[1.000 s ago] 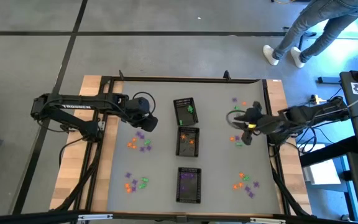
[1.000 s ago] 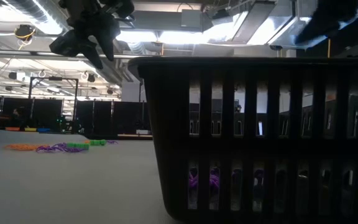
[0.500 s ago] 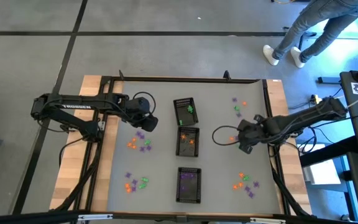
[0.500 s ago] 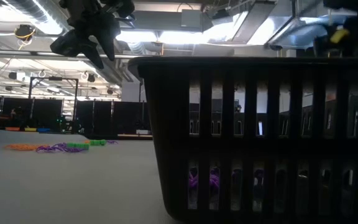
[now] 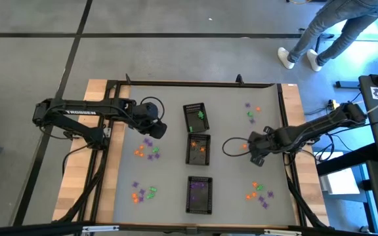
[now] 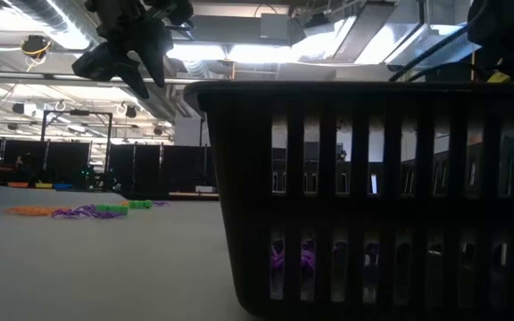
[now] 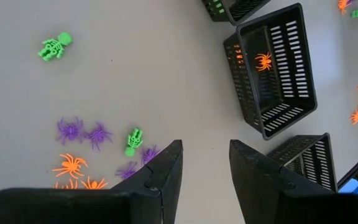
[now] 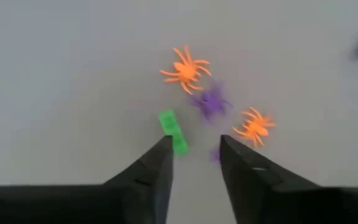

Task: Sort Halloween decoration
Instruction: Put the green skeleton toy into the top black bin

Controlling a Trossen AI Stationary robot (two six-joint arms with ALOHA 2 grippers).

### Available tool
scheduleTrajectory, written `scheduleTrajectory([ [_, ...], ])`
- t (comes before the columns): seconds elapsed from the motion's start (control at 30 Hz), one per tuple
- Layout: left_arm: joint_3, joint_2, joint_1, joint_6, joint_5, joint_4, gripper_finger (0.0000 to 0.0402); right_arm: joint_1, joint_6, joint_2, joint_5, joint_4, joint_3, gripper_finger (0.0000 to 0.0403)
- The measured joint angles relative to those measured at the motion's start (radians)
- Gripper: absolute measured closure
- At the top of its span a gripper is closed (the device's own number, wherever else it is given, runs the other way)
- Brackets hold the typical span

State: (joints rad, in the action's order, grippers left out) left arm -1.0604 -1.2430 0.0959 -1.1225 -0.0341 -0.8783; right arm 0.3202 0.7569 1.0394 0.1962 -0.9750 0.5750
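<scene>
Three black mesh trays are lined up down the middle of the grey surface (image 5: pixel 228 170) in the high view: the top tray (image 5: pixel 195 117) holds two green trinkets, the middle tray (image 5: pixel 199 149) two orange spiders (image 7: pixel 263 61), and the bottom tray (image 5: pixel 199 194) purple pieces. The remaining Halloween decoration is scattered in small clusters on the surface: one at the upper right (image 5: pixel 251 113), one at the lower right (image 5: pixel 259 192), one left of the middle tray (image 5: pixel 147 148), and one at the lower left (image 5: pixel 143 192).

The right gripper (image 5: pixel 255 150) is seen right of the middle tray, above a small group of trinkets. In its wrist view its fingers (image 8: pixel 154 169) are parted with nothing between them; a green piece (image 8: pixel 172 131) lies just beyond the tips, with orange spiders (image 8: pixel 186 68) and a purple spider (image 8: pixel 211 99) a little farther on.

The left gripper (image 5: pixel 155 127) is held at the upper left of the trays. Its fingers (image 7: pixel 163 174) are parted and empty, above purple spiders (image 7: pixel 83 132), a green skeleton (image 7: pixel 56 46) and orange spiders (image 7: pixel 70 166).

A person's legs (image 5: pixel 330 29) are visible at the upper right of the high view.
</scene>
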Motion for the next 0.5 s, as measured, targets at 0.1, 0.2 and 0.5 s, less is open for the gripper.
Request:
scheduleTrajectory([
  [0.1,0.000,0.000,0.000,0.000,0.000,0.000,0.0278,0.000,-0.003,0.023,0.002,0.016,-0.025,0.0227],
  [0.2,0.000,0.000,0.000,0.000,0.000,0.000,0.0278,0.000,-0.003,0.044,-0.008,0.021,-0.052,0.0200],
  [0.5,-0.001,0.000,0.000,0.000,0.000,0.000,0.0278,0.000,0.006,0.081,-0.002,0.197,-0.126,0.0209],
])
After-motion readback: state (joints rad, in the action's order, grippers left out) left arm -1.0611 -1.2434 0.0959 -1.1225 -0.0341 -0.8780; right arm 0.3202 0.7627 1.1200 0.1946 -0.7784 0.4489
